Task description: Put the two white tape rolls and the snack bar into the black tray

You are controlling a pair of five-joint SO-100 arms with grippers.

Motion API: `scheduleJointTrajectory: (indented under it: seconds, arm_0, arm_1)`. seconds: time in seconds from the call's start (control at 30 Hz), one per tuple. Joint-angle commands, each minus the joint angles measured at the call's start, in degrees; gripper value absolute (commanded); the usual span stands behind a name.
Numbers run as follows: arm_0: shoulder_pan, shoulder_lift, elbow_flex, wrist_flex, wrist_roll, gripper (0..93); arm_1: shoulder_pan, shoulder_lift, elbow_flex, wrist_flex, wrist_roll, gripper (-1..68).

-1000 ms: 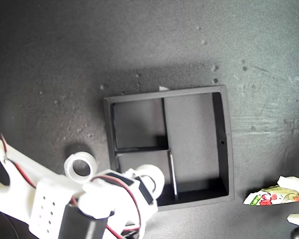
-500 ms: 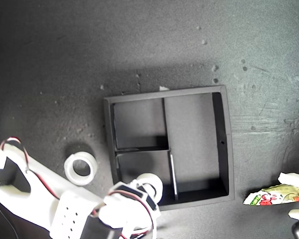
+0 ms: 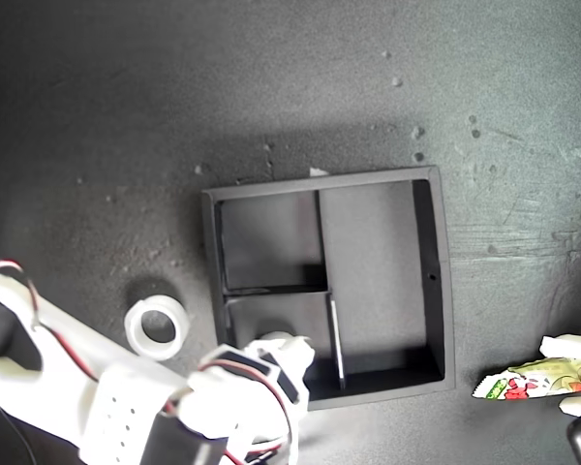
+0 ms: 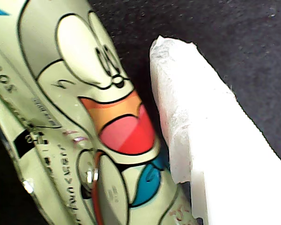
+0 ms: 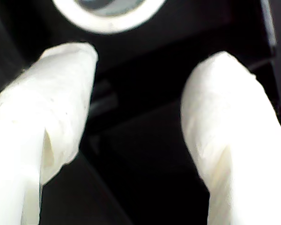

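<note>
Mat [image 3: 271,87] dark, speckled | snack bar [image 3: 528,380] long axis along near edge (mostly cropped), clamped in my first gripper [image 3: 573,373] | my second gripper [image 5: 138,136] spread, empty.

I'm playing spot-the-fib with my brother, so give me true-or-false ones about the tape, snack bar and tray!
1. One tape roll lies on the table outside the black tray. True.
2. The snack bar is in the tray. False: it lies outside, at the exterior view's lower right.
3. My second gripper has its jaws open, holding nothing. True.
4. The other tape roll sits on the snack bar. False: it's just past those open jaws.
</note>
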Motion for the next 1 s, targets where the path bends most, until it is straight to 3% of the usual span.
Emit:
scheduleJointTrajectory:
  seconds: [0.0,0.03,0.2,0.27,0.4,0.47,0.57,0.73,0.8,0.97]
  arm_0:
    - [-2.5,21.5,14.8,1.1,0.6,11.6]
    - [-3.0,26.4,19.5,1.1,-0.4,11.3]
    - [-2.8,46.8,44.6,0.9,-11.2,11.5]
    - [-0.4,49.3,51.1,-0.4,-15.4,12.1]
    - [6.0,43.8,52.8,-4.1,-19.1,13.2]
    - [7.9,39.2,50.2,-4.2,-19.9,13.6]
    - [9.0,35.9,49.3,-4.4,-21.4,14.5]
    - [8.6,37.0,54.8,-8.1,-22.9,16.4]
    - [8.2,38.7,59.6,-12.2,-23.5,16.8]
    - [8.7,39.7,67.1,-18.0,-25.4,16.8]
  arm_1:
    - [1.0,0.0,1.1,-1.1,1.2,4.9]
    - [1.3,0.1,1.4,-1.1,1.4,0.1]
    - [2.5,1.9,1.1,5.4,6.3,-0.3]
    - [2.5,4.2,-2.1,15.6,10.3,-0.4]
    - [4.7,8.1,-15.7,45.8,13.6,-0.5]
    - [8.8,8.1,-24.0,57.3,9.1,-0.5]
    - [17.3,7.7,-33.7,66.7,-4.3,-0.5]
    - [31.0,7.4,-43.1,62.9,-42.2,-0.6]
    - [35.2,7.4,-45.5,62.7,-47.9,-0.6]
    - [39.4,8.2,-45.8,64.0,-22.6,-0.6]
